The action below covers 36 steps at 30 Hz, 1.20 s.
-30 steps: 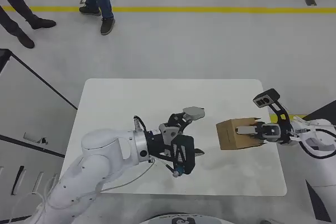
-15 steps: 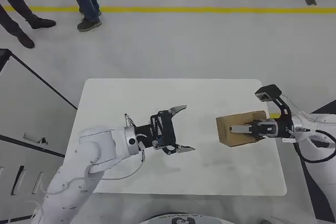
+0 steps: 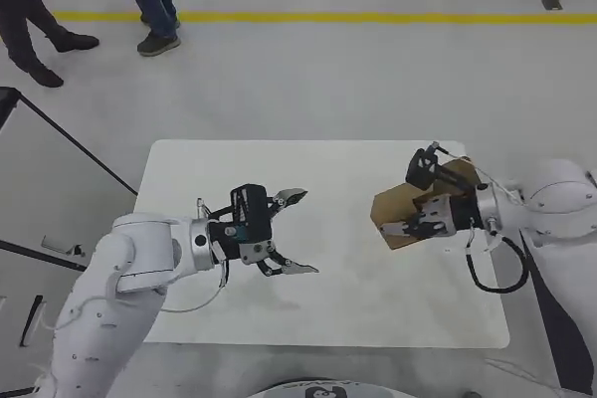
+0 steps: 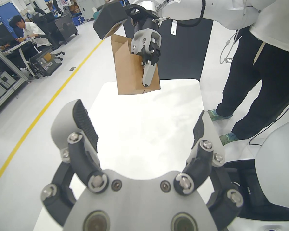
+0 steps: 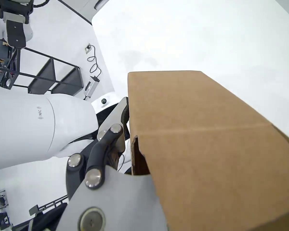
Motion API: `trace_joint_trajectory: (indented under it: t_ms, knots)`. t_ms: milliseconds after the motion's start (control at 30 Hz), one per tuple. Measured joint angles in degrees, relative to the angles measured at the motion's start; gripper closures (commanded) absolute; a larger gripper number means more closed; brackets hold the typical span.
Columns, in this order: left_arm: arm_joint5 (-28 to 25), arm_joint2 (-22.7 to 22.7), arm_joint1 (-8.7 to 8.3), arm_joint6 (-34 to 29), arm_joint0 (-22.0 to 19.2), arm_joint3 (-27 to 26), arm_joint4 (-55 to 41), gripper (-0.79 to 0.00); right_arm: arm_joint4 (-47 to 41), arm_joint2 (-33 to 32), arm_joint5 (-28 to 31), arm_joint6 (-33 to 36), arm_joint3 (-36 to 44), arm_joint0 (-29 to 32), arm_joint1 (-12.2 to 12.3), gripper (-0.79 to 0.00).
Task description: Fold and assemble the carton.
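The brown carton (image 3: 393,211) hangs tilted above the right part of the white table (image 3: 378,308). My right gripper (image 3: 420,221) is shut on one of its side walls. In the left wrist view the carton (image 4: 128,73) shows an open end with flaps at the top, and one right finger (image 4: 147,73) lies flat on its outer face. In the right wrist view the carton (image 5: 195,126) covers the near field, with one fingertip (image 5: 123,114) pressed to its edge. My left gripper (image 3: 300,231) is open with nothing in it, left of the carton over the table's middle; its pads (image 4: 85,121) stand wide apart.
A black panel (image 3: 20,149) stands off the table's right side. A yellow floor line (image 3: 378,17) runs beyond the far edge. The table is bare between the two grippers and along its front.
My left gripper has drawn back to the left, away from the carton. The right arm has lowered and tilted the carton and shifted it slightly left.
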State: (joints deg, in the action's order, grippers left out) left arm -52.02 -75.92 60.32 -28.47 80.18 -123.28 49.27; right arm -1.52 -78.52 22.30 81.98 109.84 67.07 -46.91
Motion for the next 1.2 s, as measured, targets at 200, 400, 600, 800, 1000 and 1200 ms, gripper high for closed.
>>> trace_joint_trajectory:
  t_ms: [200,400,600,800,1000,1200]
  knots:
    - [0.68,-0.55,-0.05,0.96,0.54,1.3,-0.88,-0.785,-0.11,-0.04,-0.02,0.02,-0.01,0.02,0.0,0.0]
    - [-5.53,-6.4,-1.27,3.34,2.3,7.01,-9.63,-0.785,6.97,2.94,1.33,-1.3,2.77,-0.88,0.28,0.0]
    - [-5.98,-10.61,-3.23,1.98,4.24,7.24,-13.35,-0.785,16.85,13.24,0.72,-0.71,3.65,-8.14,0.38,0.0]
    - [-5.98,-12.64,-5.16,2.2,6.54,5.64,-12.98,-0.785,25.12,27.41,1.64,-1.63,1.31,-18.95,-0.72,0.0]
    - [-5.98,-12.44,-5.26,2.16,6.59,5.23,-12.51,-0.785,25.45,32.0,2.71,-2.71,-0.34,-22.12,-1.3,0.0]
    - [-5.98,-12.45,-5.26,2.16,6.59,5.23,-12.51,-0.785,25.45,31.95,2.7,-2.69,-0.32,-22.1,-1.29,0.0]
